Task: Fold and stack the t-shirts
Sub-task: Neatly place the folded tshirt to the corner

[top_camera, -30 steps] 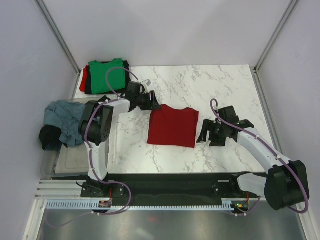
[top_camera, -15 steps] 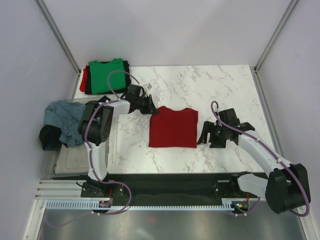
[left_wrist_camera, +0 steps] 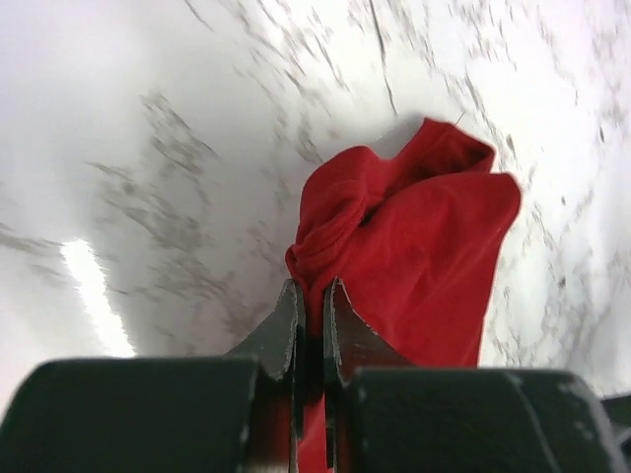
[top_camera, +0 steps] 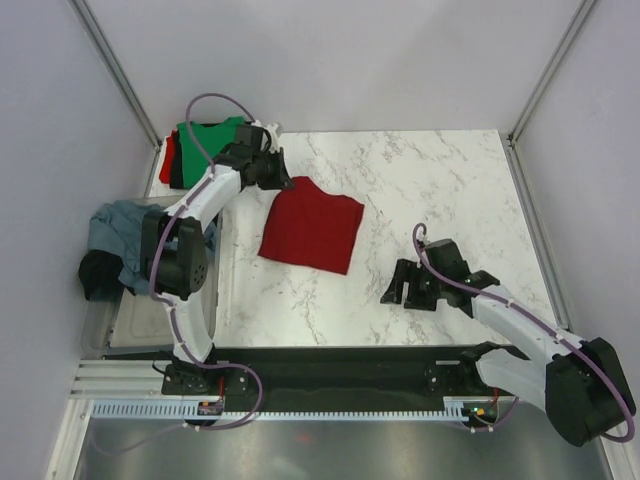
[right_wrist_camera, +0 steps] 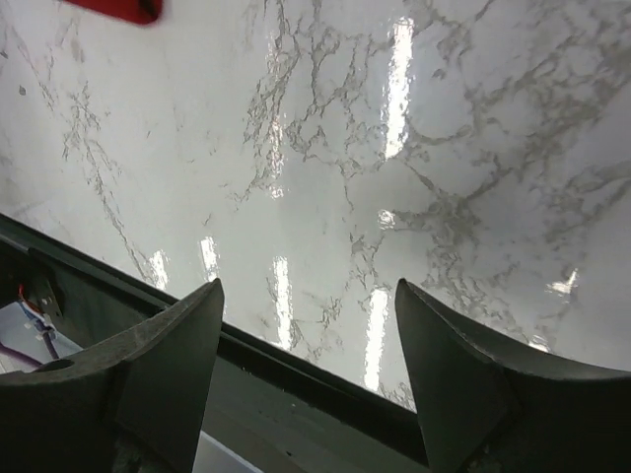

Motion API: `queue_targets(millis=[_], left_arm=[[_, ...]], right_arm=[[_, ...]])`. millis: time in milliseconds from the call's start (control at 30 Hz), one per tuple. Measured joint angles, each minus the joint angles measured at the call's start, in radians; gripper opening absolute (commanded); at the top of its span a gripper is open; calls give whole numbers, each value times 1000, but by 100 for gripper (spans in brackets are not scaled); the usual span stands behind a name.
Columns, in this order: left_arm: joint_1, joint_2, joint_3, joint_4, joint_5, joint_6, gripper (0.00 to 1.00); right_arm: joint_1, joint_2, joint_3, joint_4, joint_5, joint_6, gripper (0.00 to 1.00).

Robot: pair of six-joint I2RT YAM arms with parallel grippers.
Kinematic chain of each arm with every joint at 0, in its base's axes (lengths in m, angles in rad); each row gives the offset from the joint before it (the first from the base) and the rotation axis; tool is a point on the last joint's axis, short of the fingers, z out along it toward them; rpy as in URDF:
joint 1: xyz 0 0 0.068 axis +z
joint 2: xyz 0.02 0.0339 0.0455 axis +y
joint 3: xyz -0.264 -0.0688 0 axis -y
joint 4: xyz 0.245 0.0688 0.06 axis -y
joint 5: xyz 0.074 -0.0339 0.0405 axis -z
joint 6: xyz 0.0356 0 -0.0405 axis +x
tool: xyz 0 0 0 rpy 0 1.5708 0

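Overhead, the left gripper (top_camera: 274,180) is clamped tight on the far-left corner of a folded dark red t-shirt (top_camera: 312,230). The shirt lies at a slant on the marble table (top_camera: 440,180), left of ctr. The wrist cam shows the fingers nearly meeting, w/ a bunched fold of the red cloth pinched btwn them. The rest of the shirt spreads away over the tabletop, and the pic is blurred toward its edges.

Far-left corner of the table: a stack w/ a bright green t-shirt (top_camera: 213,150) on top and a black t-shirt (top_camera: 178,168) under it. A strip of red cloth (top_camera: 166,158) shows at the stack's left side. The left gripper sits just beside the stack's near-right edge.

Off the table's left side, a clear tub (top_camera: 150,320) has a crumpled grey-blue t-shirt (top_camera: 115,230) and a black garment (top_camera: 95,275) heaped at its far end, both unfolded.

Meanwhile the right gripper (top_camera: 400,285) stands wide w/ nothing btwn its fingers. It is low over bare marble, right of ctr toward the front edge, well apart from the dark red t-shirt. Its wrist cam shows marble, the dark rail (right_wrist_camera: 296,365) along the table's front, and a sliver of red cloth at top left.
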Motion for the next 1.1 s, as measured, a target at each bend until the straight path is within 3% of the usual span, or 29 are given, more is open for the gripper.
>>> queue_targets(millis=[533,1100], left_arm=[[72,0,355,-174,-212,138,2],[146,38,572,-240,-275,248,2]], right_arm=[[357,12,-229,535,306,162,79],[366,120,-239,727,339,167,79]])
